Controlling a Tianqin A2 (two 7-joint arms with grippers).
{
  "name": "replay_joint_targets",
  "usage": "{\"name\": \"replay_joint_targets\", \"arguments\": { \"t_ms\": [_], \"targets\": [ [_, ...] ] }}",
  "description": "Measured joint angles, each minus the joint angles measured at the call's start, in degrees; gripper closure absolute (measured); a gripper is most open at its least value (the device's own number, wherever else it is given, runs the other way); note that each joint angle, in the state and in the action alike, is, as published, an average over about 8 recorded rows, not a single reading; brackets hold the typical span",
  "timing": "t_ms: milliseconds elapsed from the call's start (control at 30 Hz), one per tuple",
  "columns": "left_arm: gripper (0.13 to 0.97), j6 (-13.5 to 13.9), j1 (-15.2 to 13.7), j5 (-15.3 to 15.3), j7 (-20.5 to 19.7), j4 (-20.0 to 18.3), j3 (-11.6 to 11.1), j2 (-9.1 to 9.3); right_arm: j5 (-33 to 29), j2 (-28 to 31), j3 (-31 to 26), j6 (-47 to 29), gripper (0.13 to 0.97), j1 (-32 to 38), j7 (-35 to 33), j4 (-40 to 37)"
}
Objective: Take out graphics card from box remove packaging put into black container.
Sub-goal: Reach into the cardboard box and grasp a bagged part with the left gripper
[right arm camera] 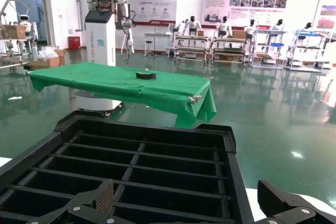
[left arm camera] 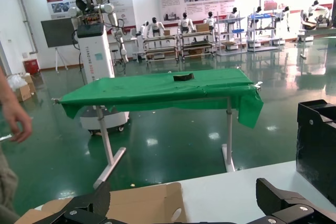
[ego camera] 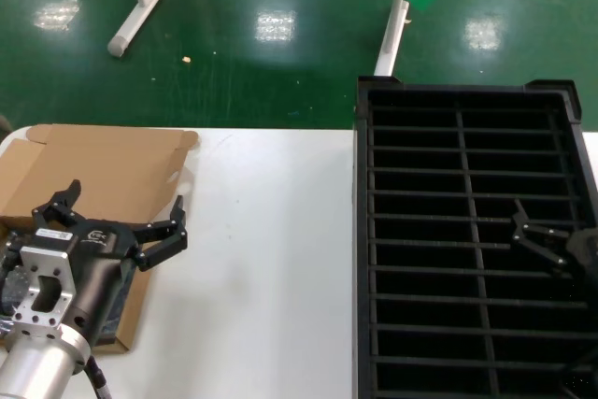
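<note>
Left side of the white table [ego camera: 271,259]: brown box [ego camera: 89,184] with flaps folded out, lying at the table's left edge. Left gripper [ego camera: 120,221] hangs just above the box's near part, fingers spread wide, holding nothing; its silver wrist body covers the box interior in the head view, so contents can't be made out, only a bit of blue-grey showing beside the arm at the box's lower edge. Graphics card and packaging not identifiable in any view. Left wrist view shows both dark fingertips [left arm camera: 86,205] apart over the box flap [left arm camera: 142,203], with a green-covered table [left arm camera: 157,90] and a white robot [left arm camera: 94,40] on the green floor beyond. Middle of the table bare. Right side: black container [ego camera: 467,231] with ribbed slots, sitting against the table's right part. Right gripper [ego camera: 547,245] hovers over the container's right slots, fingers spread, nothing held. Right wrist view shows the container's ribs [right arm camera: 131,166] just beyond the parted fingertips [right arm camera: 97,198].
</note>
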Motion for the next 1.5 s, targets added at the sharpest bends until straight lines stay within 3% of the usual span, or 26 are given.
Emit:
{"name": "replay_joint_targets", "arguments": {
  "t_ms": [1500],
  "targets": [
    [0.132,0.02,-0.08,-0.15,-0.20,0.13,0.09,-0.19,0.00,0.00,0.00,0.00,0.129,0.00,0.00,0.00]
  ]
}}
